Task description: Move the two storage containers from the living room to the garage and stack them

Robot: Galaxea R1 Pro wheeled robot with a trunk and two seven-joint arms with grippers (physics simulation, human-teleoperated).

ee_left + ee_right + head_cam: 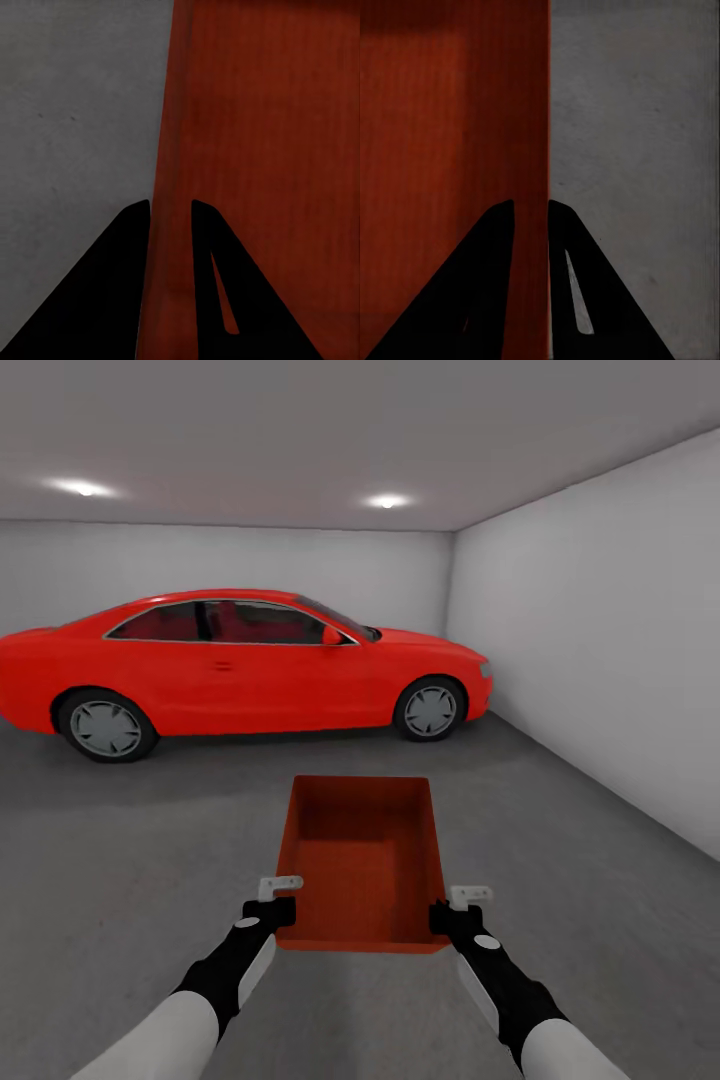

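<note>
The head view takes in the garage whole: plain white walls (590,630), two ceiling lights (85,488), a glossy red two-door car (240,660) parked side-on across the back, and the dark grey mottled concrete floor (120,860) in front of it. Low in the middle, one orange-red rectangular open-topped plastic storage container (365,860) is carried between the two arms, well short of the car and above the floor. Its inside is bare, with nothing lying in it.

The left gripper (278,900) sits at the container's near left corner. The left wrist view adds what the head view cannot: the two black fingers (112,285) stand narrowly apart with the container's left wall (169,225) pinched between them, grey concrete to the outside and the orange-red interior (270,150) to the inside.

The right gripper (458,908) holds the near right corner. In the right wrist view its black fingers (480,285) likewise clamp the thin right wall (532,225), orange-red interior (450,135) on one side, concrete on the other.
</note>
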